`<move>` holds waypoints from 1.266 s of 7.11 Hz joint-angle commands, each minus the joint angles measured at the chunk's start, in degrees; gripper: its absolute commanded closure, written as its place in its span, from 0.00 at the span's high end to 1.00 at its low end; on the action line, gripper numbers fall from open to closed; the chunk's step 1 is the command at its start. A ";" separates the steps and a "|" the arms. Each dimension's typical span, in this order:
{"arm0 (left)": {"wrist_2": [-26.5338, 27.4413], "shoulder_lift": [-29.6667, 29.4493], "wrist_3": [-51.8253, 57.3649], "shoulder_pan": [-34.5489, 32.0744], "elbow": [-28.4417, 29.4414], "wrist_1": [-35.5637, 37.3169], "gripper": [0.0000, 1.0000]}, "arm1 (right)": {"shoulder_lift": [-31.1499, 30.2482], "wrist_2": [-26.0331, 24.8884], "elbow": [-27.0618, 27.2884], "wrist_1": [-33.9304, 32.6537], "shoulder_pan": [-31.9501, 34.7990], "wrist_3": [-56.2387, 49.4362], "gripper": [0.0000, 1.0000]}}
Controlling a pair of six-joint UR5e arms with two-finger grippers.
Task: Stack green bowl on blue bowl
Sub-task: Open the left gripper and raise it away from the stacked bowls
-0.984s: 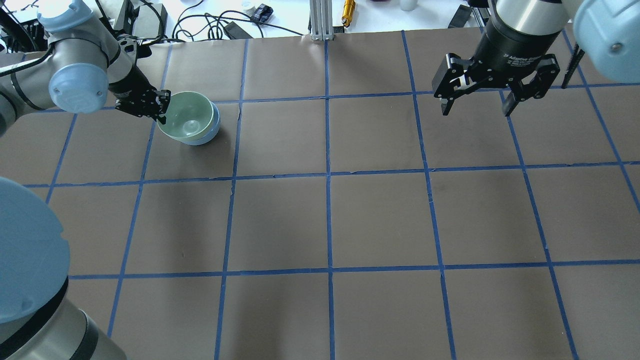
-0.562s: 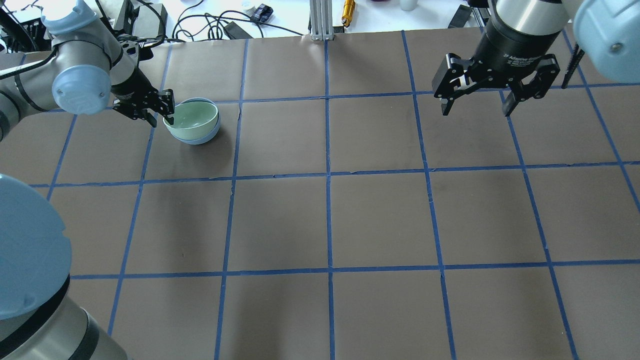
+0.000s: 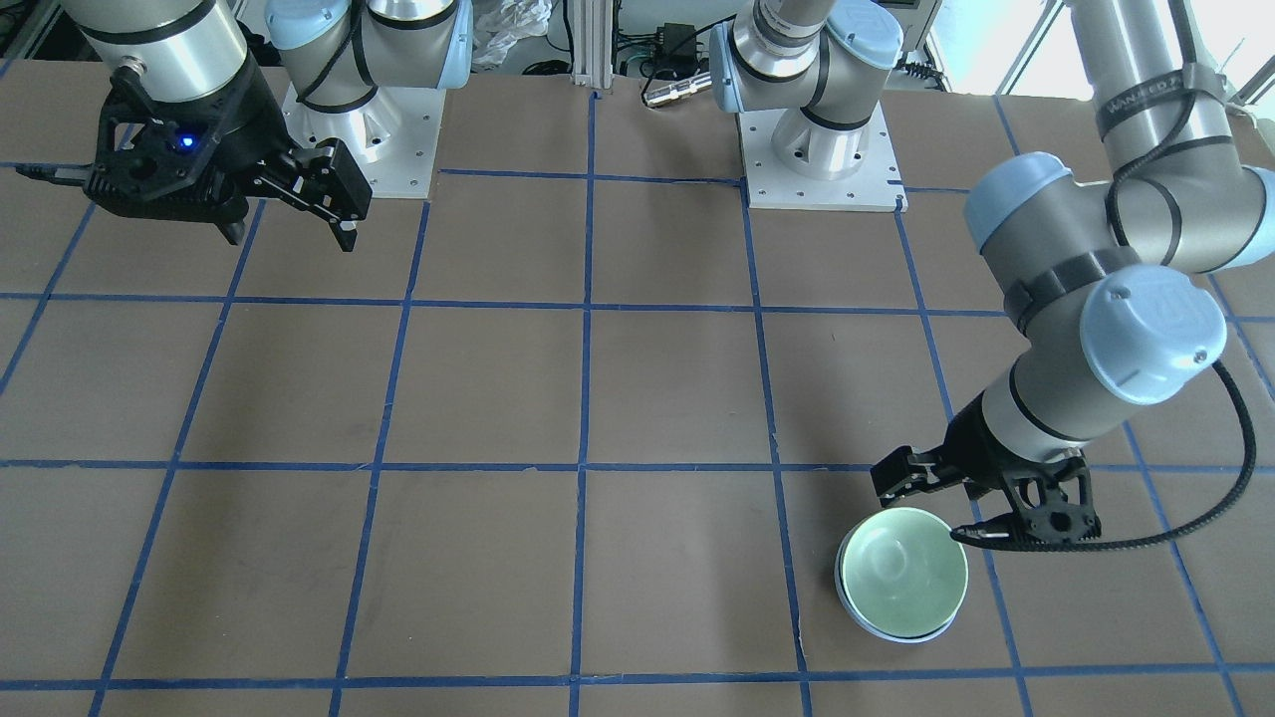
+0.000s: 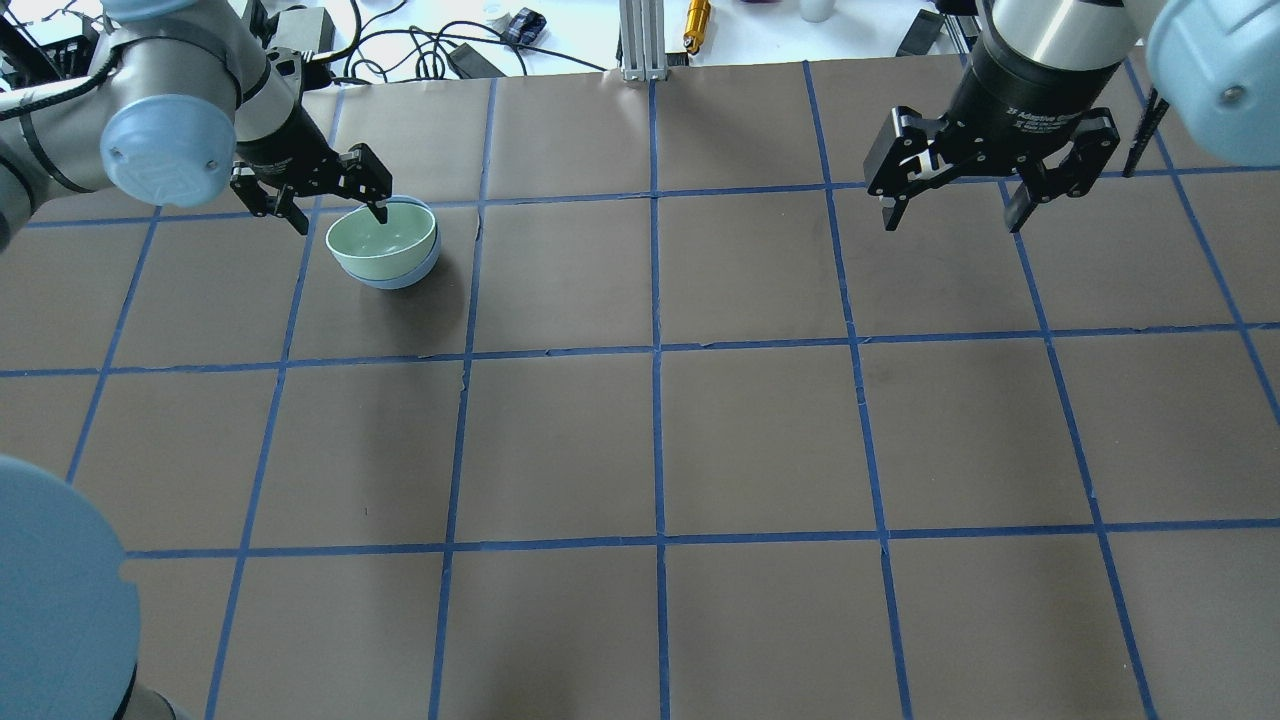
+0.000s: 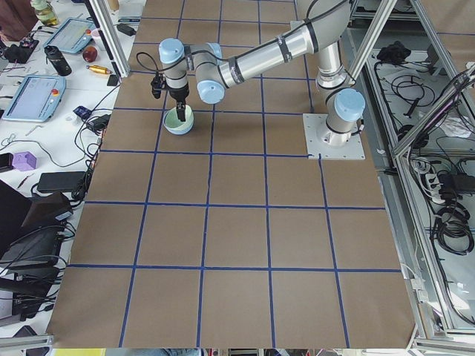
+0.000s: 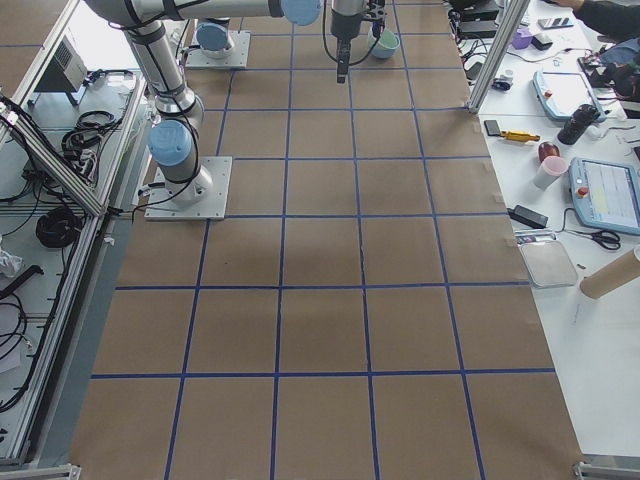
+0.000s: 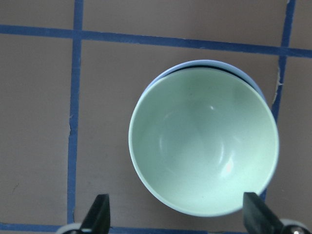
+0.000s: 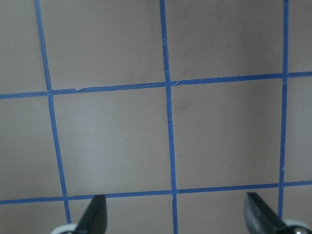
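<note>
Left gripper (image 4: 342, 222) spread well above green bowl (image 4: 383, 238) | nested in blue bowl (image 4: 402, 279) | right gripper (image 4: 952, 225) spread, far off

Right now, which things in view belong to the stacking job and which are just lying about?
Job:
green bowl, nested inside
blue bowl, underneath
left gripper, open, well above the bowls

Lying about:
right gripper, open, far from the bowls
yellow tool, past the table's edge

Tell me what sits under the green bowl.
The blue bowl, with the green bowl nested inside it. Only a strip of its rim and outer wall shows; its inside is covered.
</note>
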 commanded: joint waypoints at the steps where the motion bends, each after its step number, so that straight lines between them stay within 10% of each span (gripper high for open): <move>1: -0.38 7.83 -6.96 -3.99 -0.04 -12.02 1.00 | 0.00 0.00 -0.03 0.02 0.00 0.08 1.00; 9: 0.06 20.97 -8.31 -6.91 -1.27 -17.19 1.00 | 0.00 0.00 0.06 -0.06 0.00 0.08 1.00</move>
